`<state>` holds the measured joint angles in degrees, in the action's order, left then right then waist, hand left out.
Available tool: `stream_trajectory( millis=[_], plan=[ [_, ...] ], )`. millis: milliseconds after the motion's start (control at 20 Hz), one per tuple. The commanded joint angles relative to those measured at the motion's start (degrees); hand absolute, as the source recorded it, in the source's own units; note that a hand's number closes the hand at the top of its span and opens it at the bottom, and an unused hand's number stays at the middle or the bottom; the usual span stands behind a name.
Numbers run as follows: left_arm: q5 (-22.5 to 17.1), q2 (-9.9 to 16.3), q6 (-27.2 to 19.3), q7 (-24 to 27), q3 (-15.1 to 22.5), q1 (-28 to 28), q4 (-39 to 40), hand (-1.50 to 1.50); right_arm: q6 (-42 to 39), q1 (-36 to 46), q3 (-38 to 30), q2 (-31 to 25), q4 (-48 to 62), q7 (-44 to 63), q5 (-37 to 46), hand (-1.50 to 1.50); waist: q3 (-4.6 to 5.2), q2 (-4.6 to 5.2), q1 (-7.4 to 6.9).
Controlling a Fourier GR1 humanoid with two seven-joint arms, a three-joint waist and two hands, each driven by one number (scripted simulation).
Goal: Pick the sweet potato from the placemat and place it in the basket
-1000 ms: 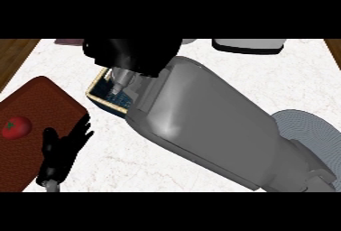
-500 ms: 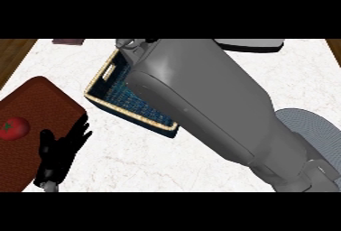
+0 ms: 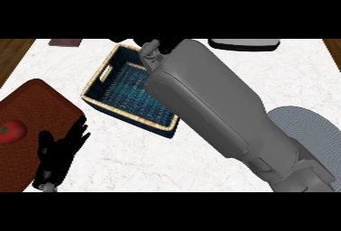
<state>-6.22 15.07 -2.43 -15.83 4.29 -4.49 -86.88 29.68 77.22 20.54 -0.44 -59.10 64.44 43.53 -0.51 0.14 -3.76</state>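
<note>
Head view: one basket (image 3: 131, 93) on the counter (image 3: 220, 67), tilted, long side running from upper left to lower right. Two hands: left hand (image 3: 58, 154) at the lower left, fingers straight and slightly spread, holding nothing; right hand (image 3: 168, 45) over the basket's far rim, mostly cut off by the top edge of the picture, open or closed impossible to tell. One tomato (image 3: 12, 131) on a brown mat (image 3: 36, 101). One grey placemat (image 3: 313, 131) at right. Sweet potato nowhere visible, whereabouts impossible to tell.
</note>
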Motion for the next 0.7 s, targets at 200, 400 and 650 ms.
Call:
stream_trajectory(
  millis=[200,400,650],
  plan=[
    [0.62,-1.20,-0.56,-0.31,-0.04,-2.77,5.03,0.00,0.58,-1.71,4.75,0.42,6.87,13.62,3.67,1.50,0.66,-0.11,2.28],
    [0.23,-1.61,-0.19,0.28,-0.66,-2.71,6.14,0.00,-1.77,0.28,6.18,0.42,7.24,12.38,3.38,-1.50,0.63,-0.11,2.71],
    [0.12,-1.19,-0.63,-1.11,-1.36,-4.90,2.70,0.00,-2.56,-1.02,4.56,0.42,3.19,12.81,6.48,-1.50,0.53,-0.55,3.83]
  ],
)
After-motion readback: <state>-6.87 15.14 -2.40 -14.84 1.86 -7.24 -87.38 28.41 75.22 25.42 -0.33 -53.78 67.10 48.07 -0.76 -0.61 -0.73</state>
